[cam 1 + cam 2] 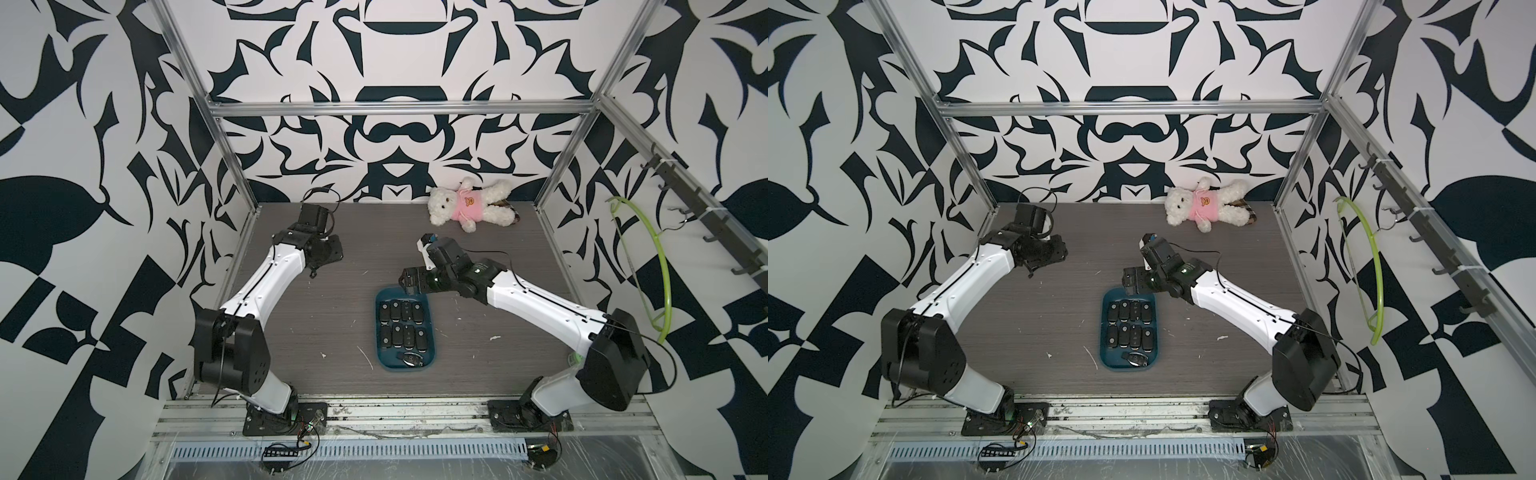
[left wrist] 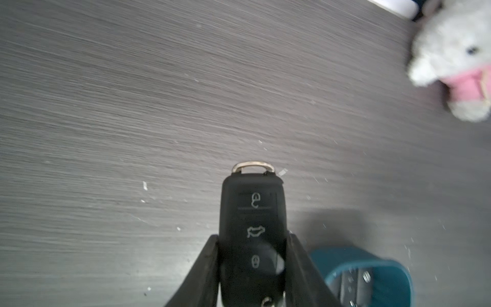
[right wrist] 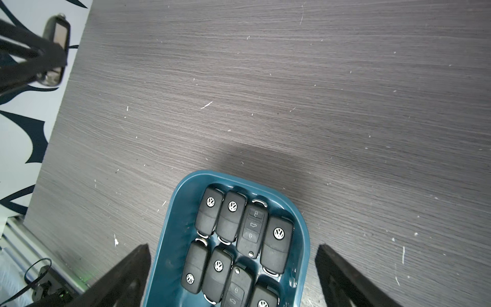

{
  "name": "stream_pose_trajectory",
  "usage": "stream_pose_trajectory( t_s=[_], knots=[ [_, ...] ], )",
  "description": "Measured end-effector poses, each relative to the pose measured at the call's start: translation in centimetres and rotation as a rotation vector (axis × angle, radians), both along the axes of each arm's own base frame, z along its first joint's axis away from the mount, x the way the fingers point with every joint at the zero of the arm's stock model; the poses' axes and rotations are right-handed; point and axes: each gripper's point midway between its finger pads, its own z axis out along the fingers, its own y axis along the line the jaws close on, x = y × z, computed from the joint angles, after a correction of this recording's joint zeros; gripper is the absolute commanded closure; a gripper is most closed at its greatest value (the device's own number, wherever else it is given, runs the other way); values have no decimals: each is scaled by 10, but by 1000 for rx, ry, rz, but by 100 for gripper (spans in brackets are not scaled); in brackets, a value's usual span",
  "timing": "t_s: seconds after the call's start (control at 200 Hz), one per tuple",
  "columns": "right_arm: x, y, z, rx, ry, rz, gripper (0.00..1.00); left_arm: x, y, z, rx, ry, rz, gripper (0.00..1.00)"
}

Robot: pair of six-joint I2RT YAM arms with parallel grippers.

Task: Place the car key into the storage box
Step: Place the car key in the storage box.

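The left gripper, pinched partly closed on a black car key well apart from the teal storage box, risks dropping it onto crowded fobs or bumping the wide-open, empty right gripper hovering over the box, above a grey wood-grain table inside black-and-white patterned walls.

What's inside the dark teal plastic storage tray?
The teal plastic tray holds eight black key fobs in two rows, plus a ninth black key crosswise at its near end. Anything beneath them is covered.
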Motion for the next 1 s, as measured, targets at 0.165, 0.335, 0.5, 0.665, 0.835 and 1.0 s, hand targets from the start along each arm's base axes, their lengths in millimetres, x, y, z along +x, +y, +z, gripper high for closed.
stream_pose_trajectory(
  t_s=[0.165, 0.335, 0.5, 0.665, 0.835, 1.0],
  knots=[
    [-13, -10, 1, 6, -3, 3, 0, -44, -31, 7, -12, -15, -108, 65],
    [-26, -22, 8, 20, -18, 3, 0, -93, -58, 14, -24, -38, -241, 65],
    [-38, -32, 12, 36, -26, -4, 0, -142, -89, 7, -20, -29, -396, 65],
    [-50, -42, 10, 41, -18, -10, 0, -180, -116, -7, 11, 8, -542, 65],
    [-63, -49, 7, 40, 4, 6, 0, -209, -138, -19, 48, 31, -666, 65],
    [-77, -59, 2, 35, 23, 11, 0, -228, -151, -33, 89, 59, -760, 65]
  ],
)
